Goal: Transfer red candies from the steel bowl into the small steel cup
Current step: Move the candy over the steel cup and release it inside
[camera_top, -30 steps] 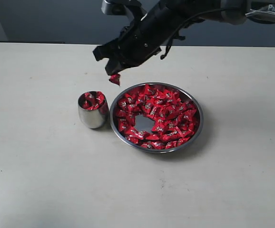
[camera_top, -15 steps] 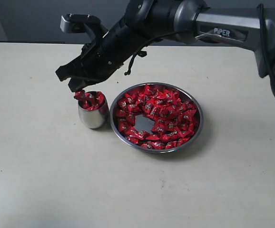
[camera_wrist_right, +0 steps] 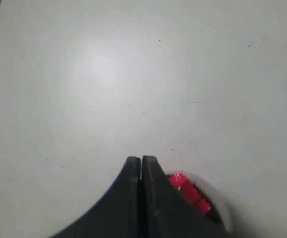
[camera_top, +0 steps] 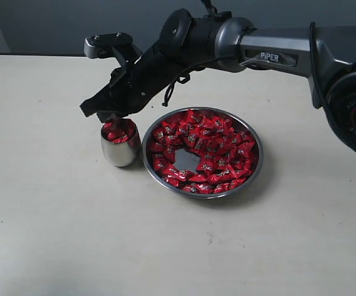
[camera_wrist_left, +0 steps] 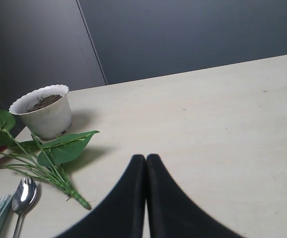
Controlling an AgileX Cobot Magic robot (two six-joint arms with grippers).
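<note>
Red candies [camera_top: 218, 145] ring the steel bowl [camera_top: 187, 161], its mid-floor bare; more fill the small steel cup [camera_top: 120, 155] just beside the bowl's nine o'clock. Right gripper [camera_top: 107, 115] hovers over the cup, jaws pressed together, no candy visible between them; probably placed there for a drop. Left gripper [camera_wrist_left: 146, 158] closed, empty, well away

Blurred small steel cup [camera_wrist_right: 215, 198], largely behind the right end effector [camera_wrist_right: 141, 161] in the wrist view.
</note>
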